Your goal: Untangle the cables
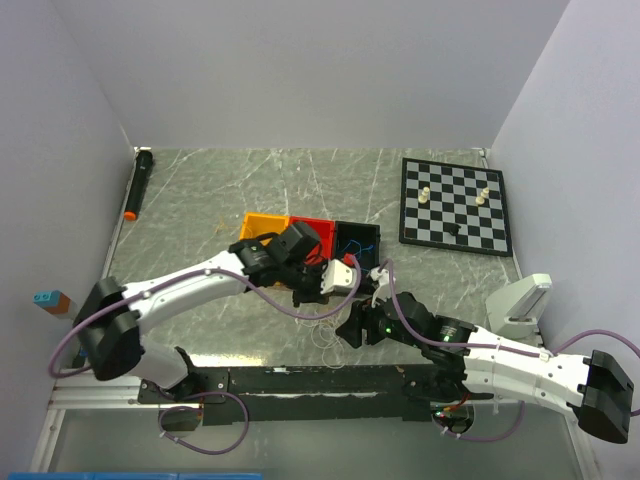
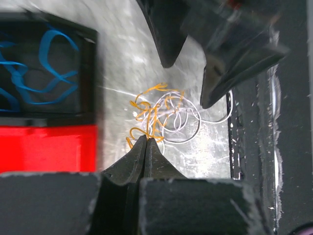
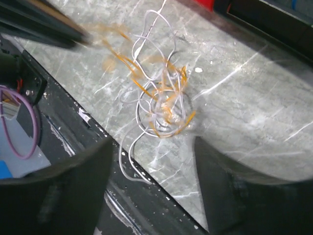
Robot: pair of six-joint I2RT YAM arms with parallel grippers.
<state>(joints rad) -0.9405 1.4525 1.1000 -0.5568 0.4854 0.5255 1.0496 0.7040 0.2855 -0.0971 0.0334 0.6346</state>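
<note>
1. Top view, setting. A grey marbled table (image 1: pixel 200 210) stands between white walls. A chessboard (image 1: pixel 455 205) sits at 2 o'clock from the table's centre, and a black stick with an orange tip (image 1: pixel 138 185) at 10 o'clock. An orange bin (image 1: pixel 262 222), a red bin (image 1: pixel 325 228) and a black bin (image 1: pixel 352 226) stand in a row mid-table. The cables (image 1: pixel 327 335) lie in one tangle at 6 o'clock from the bins, near the front edge and faint in this view.
2. Top view, pose. The left arm (image 1: pixel 180 285) comes in from 8 o'clock with its wrist tipped down. The right arm (image 1: pixel 500 365) comes in from 4 o'clock, lying low. Both heads meet over the tangle.
3. Left wrist view. The left gripper (image 2: pixel 146 142) is clenched, its tips meeting on a strand of the yellow cable (image 2: pixel 151 115) at the tangle's 7 o'clock edge. It appears to pinch that strand. The white cable (image 2: pixel 190 132) loops through the yellow. The blue cable (image 2: pixel 49 68) lies apart in the black bin at 10 o'clock.
4. Right wrist view. The right gripper (image 3: pixel 154 147) is spread wide with nothing between its fingers, over the tangle's 6 o'clock side. Blurred yellow strands run off toward 10 o'clock.
5. Judgement. The step in hand is parting yellow from white. To do it well, the left should draw the yellow out slowly and low. The right should pin a white loop only, clear of any crossing. Stop if the whole knot lifts.
</note>
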